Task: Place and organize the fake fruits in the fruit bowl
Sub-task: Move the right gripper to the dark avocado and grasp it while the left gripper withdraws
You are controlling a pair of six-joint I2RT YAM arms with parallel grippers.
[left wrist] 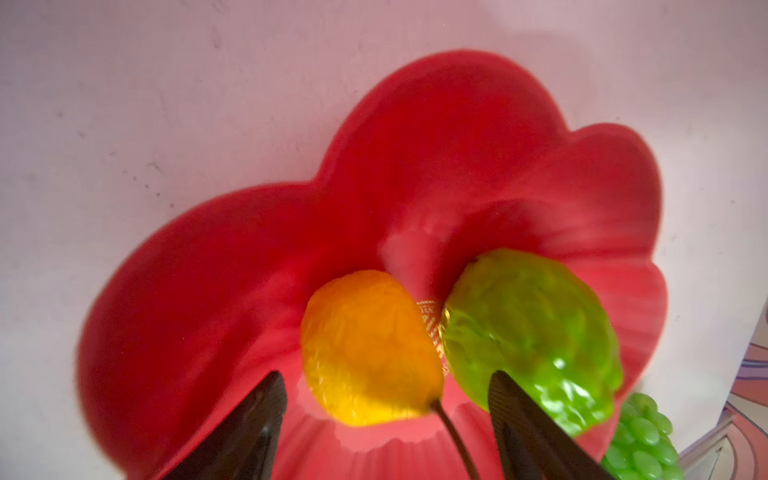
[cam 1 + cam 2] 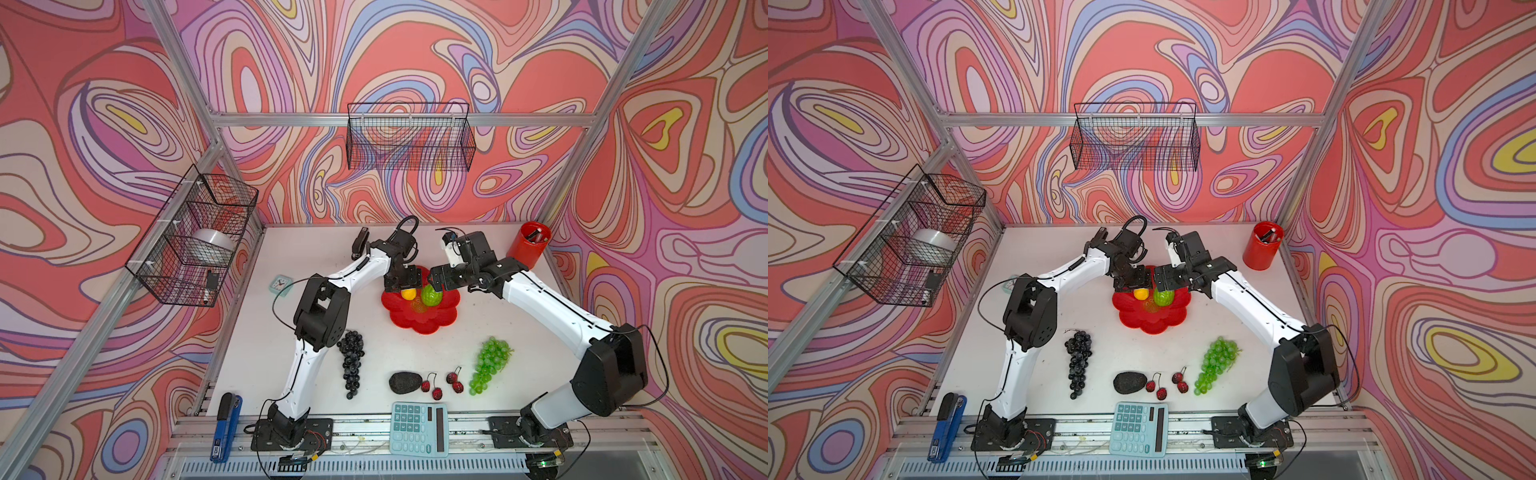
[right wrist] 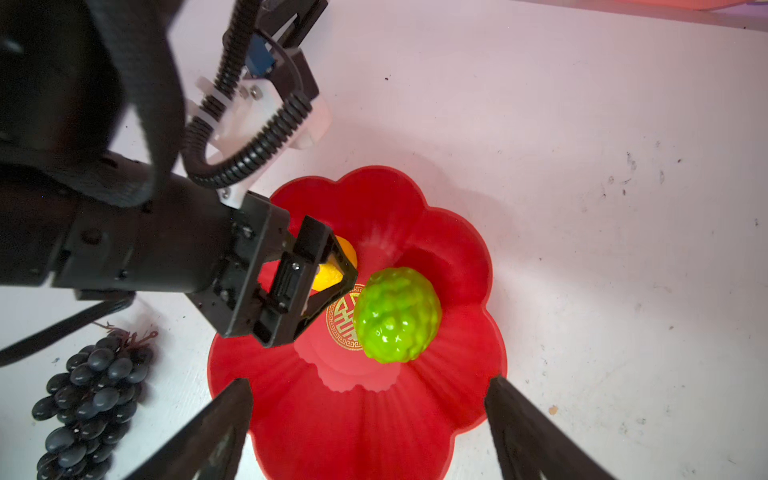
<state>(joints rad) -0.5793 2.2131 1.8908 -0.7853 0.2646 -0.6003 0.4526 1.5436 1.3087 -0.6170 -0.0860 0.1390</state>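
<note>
The red scalloped fruit bowl (image 2: 434, 323) (image 2: 1152, 322) (image 1: 249, 270) (image 3: 353, 415) sits mid-table. In it lie a small yellow fruit (image 2: 408, 294) (image 1: 365, 345) (image 3: 328, 277) and a bumpy lime-green ball (image 2: 431, 296) (image 1: 528, 328) (image 3: 397, 320), side by side. My left gripper (image 1: 384, 376) (image 3: 332, 266) is open, its fingers astride the yellow fruit with gaps on both sides. My right gripper (image 3: 369, 381) hangs open and empty above the bowl. On the table nearer the front lie dark purple grapes (image 2: 351, 361), green grapes (image 2: 490, 363), an avocado (image 2: 404, 382) and red berries (image 2: 432, 388).
A teal calculator (image 2: 419, 428) and a blue stapler (image 2: 226, 428) lie at the front edge. A tall red cup (image 2: 532, 245) stands back right and a small clock (image 2: 280, 284) left of the bowl. Wire baskets (image 2: 195, 237) (image 2: 409, 137) hang on the walls.
</note>
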